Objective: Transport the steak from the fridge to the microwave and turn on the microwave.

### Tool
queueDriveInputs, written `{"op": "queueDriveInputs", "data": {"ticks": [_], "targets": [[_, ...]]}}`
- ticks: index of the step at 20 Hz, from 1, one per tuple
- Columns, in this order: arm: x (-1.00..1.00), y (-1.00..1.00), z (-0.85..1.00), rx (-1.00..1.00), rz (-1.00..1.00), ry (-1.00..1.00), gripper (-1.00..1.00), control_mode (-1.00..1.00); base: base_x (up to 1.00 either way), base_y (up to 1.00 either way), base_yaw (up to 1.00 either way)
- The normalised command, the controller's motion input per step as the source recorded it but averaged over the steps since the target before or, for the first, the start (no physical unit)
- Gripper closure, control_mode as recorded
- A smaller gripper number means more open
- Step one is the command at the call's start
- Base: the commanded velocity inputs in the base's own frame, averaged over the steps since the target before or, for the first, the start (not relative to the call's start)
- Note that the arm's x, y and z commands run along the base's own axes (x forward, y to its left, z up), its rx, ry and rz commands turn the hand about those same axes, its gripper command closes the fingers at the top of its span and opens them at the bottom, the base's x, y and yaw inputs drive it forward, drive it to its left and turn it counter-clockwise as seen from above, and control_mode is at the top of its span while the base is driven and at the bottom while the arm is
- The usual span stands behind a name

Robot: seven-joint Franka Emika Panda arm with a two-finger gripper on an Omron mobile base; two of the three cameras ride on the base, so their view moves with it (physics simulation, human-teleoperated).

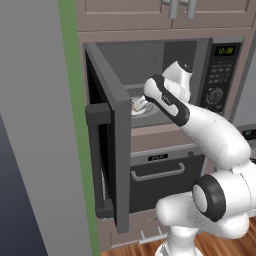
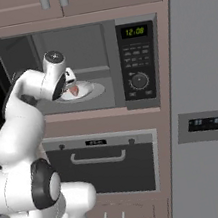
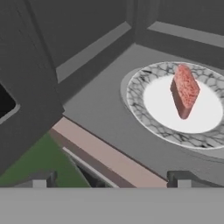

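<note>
The microwave [image 2: 138, 60] stands with its door [image 1: 107, 140] swung wide to the left. Inside it, the steak [image 3: 185, 90], a small pinkish-red slab, rests tilted on a round plate with a marbled rim [image 3: 135, 100]. The steak [image 2: 74, 90] also shows past the hand in the right base view, and a bit of it [image 1: 137, 105] in the left base view. My gripper [image 3: 110, 179] is open and holds nothing. It hovers at the front of the microwave opening, apart from the steak and nearer the door side. The fridge [image 2: 195, 40] rises to the right of the microwave.
A dark oven with a horizontal handle [image 2: 99, 158] sits right below the microwave. The open door's handle [image 1: 97, 150] juts toward the arm's left. The microwave's control panel with a green clock and round dial [image 1: 220, 75] is on its right. Cabinets hang above.
</note>
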Motion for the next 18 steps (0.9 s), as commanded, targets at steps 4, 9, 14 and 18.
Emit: {"op": "queueDriveInputs", "data": {"ticks": [4, 9, 14, 18], "targets": [[-0.66, -0.03, 0.35, 0.04, 0.0, 0.0, -1.0, -1.0, 0.0, 0.0, 0.0], [-0.77, -0.09, 0.27, 0.01, 0.0, 0.0, -1.0, -1.0, 0.0, 0.0, 0.0], [-0.79, -0.13, 0.21, 0.01, 0.0, 0.0, -1.0, -1.0, 0.0, 0.0, 0.0], [-0.71, -0.04, 0.23, 0.12, -0.11, 0.04, -1.0, -1.0, 0.0, 0.0, 0.0]]}}
